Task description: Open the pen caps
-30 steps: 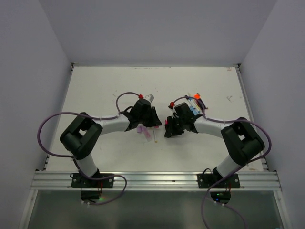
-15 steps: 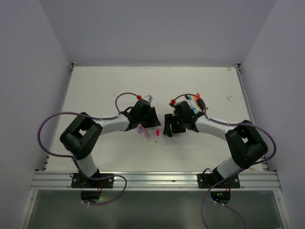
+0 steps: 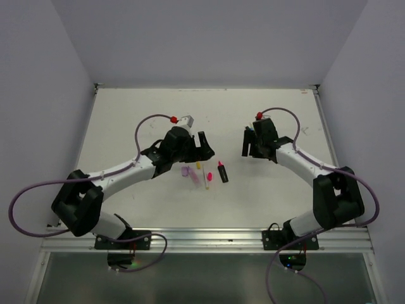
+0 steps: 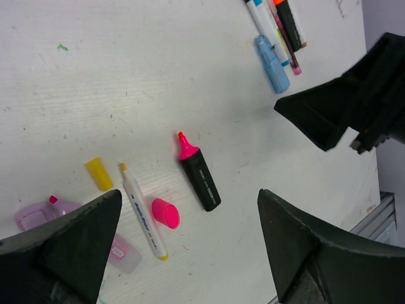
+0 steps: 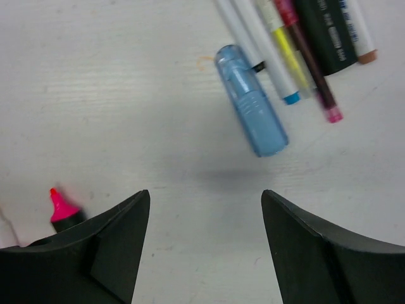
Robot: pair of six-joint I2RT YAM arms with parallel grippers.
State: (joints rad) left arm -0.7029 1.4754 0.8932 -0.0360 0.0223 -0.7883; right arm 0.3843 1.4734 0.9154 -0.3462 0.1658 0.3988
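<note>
1. Three pens apparently done, all lying on the desk [image 4: 158,76]:
   - pink highlighter [image 4: 201,180] bare-tipped, pink cap [image 4: 166,213] loose just beside it
   - thin white pen [image 4: 142,212] with tip exposed, yellow cap [image 4: 99,173] near it, not touching
   - lilac pieces [image 4: 38,214] at lower left, partly hidden, so cannot tell body from cap
2. Step in hand, as a judgement: between pens, nothing gripped, next target to be chosen.
3. Left claw [image 4: 188,195]: spread wide, empty, hovering over the opened group, clear of the desk.
4. Right claw [image 5: 205,195]: also spread wide, holding nothing, looking down just short of the blue pen [image 5: 250,101].
5. Left to do, by the look of it: blue pen, seemingly capped, lying just beside a bundle of pens [image 5: 304,38] at the far right. Thin ones plus a black-bodied marker, packed side by side. Hard to read cap state there.
6. Next move, probably:
   - lower the right claw across the blue pen's barrel
   - bring the left claw over to pinch the cap end
   - pull apart along the pen's axis
7. Calls for a grip on the barrel, not over the seam, and enough clearance from the bundle to avoid dragging neighbours.
8. Pose:
   - left arm [image 3: 120,172] raised over desk centre
   - right arm [image 3: 304,166] reaching forward and inward, about as far forward as the left
   - claws well apart
</note>
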